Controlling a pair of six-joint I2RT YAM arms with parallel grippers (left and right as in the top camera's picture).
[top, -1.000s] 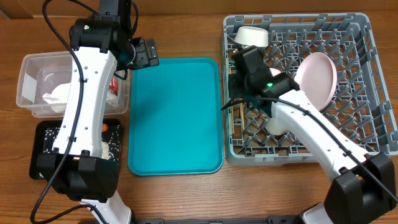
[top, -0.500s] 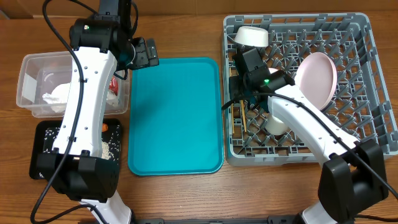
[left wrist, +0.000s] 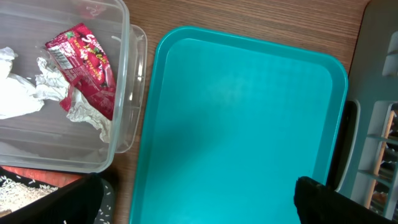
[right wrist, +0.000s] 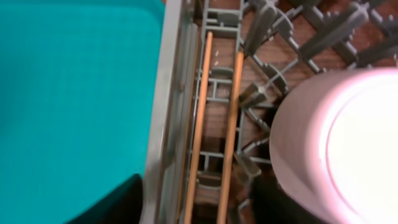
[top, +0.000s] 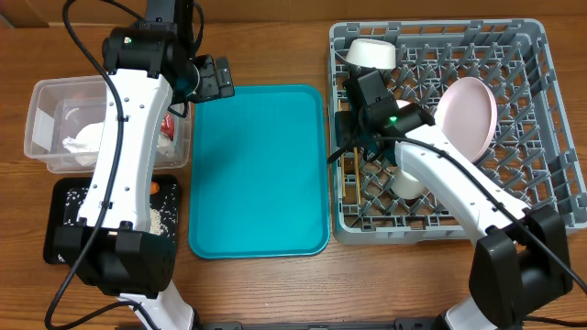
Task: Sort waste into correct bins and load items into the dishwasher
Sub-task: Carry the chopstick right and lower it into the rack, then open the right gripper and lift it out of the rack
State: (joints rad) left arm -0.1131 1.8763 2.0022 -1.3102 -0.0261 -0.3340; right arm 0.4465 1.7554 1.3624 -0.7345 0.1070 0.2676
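My right gripper (top: 352, 147) (right wrist: 199, 208) hangs over the left edge of the grey dishwasher rack (top: 541, 119), jaws apart. The wooden chopsticks (top: 347, 181) (right wrist: 214, 124) lie side by side on the rack floor between its fingers, touched by neither. A pink plate (top: 468, 115) leans on the pegs and a white bowl (top: 371, 53) sits at the back left corner. My left gripper (top: 215, 78) (left wrist: 199, 208) is open and holds nothing above the teal tray. The clear tub (top: 46, 101) holds the red wrapper (left wrist: 84, 59) and tissue (left wrist: 18, 93).
The teal tray (top: 257, 165) lies between the bins and the rack. The black tray (top: 64, 197) holds rice grains (top: 160, 220) and a bit of carrot (top: 155, 187). A white cup or bowl (top: 408, 186) sits under my right arm. A pale round dish (right wrist: 336, 143) stands right of the chopsticks.
My right gripper has gone from shut to open, releasing the chopsticks into the rack, after lowering slightly. The left arm has not moved.
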